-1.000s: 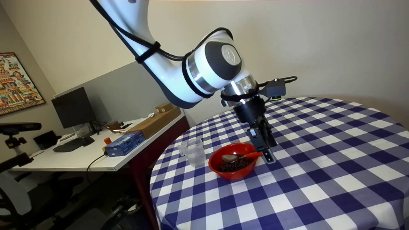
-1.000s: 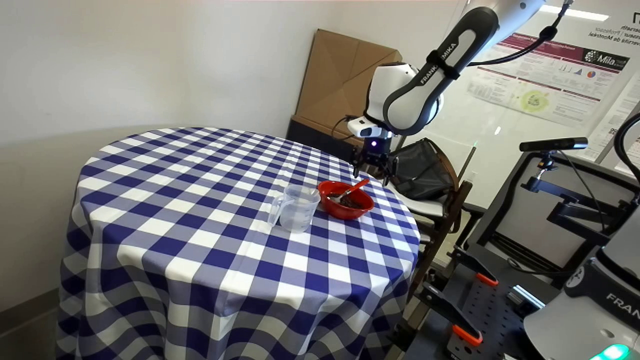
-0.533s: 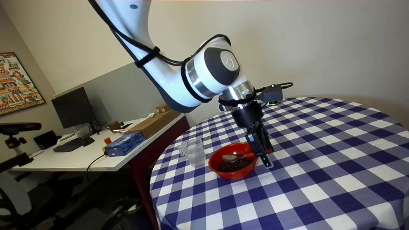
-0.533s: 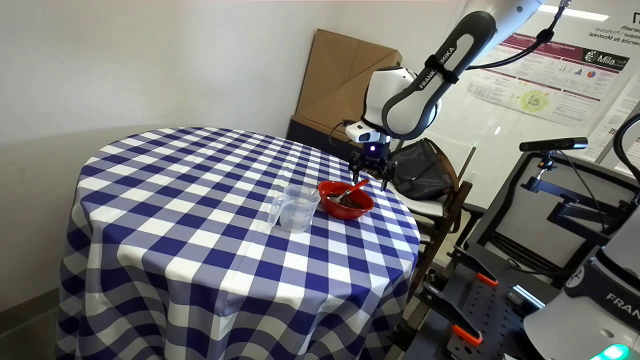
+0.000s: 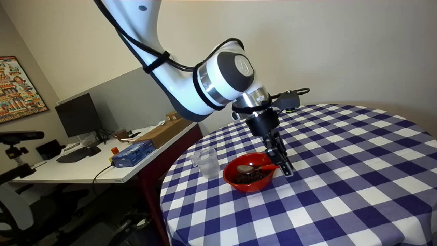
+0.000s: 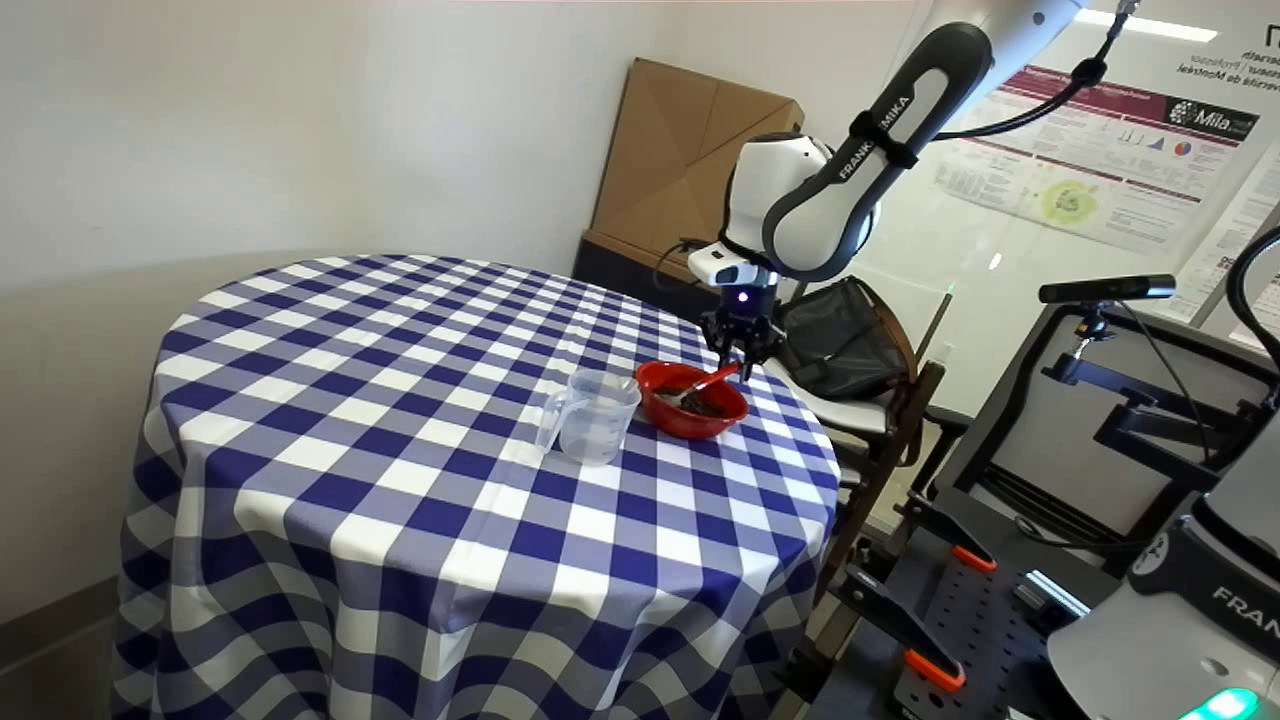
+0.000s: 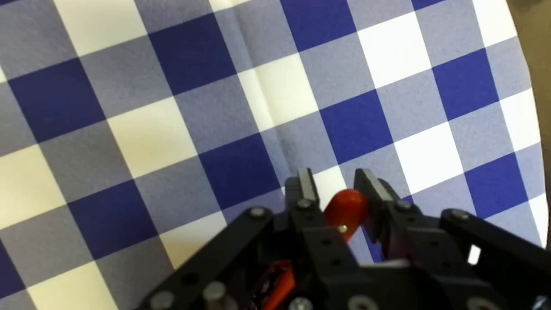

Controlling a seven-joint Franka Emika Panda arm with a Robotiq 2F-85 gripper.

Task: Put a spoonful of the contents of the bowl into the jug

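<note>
Jaws narrowly parted, the black two-fingered claw (image 7: pixel 336 189) is straddling the red-orange handle end of a grey-headed spoon (image 5: pixel 268 167). That end is showing between the fingers (image 7: pixel 307 186) in the wrist view; whether they are gripping it, I cannot tell. Just beside the claw, the spoon's head is lying in a shallow round red bowl (image 5: pixel 247 188) holding a dark loose mass (image 5: pixel 251 177). Past the bowl, farther from the claw, a clear see-through jug (image 6: pixel 598 425) with a side handle is standing upright on the blue-and-white checked tabletop (image 6: pixel 400 440).
</note>
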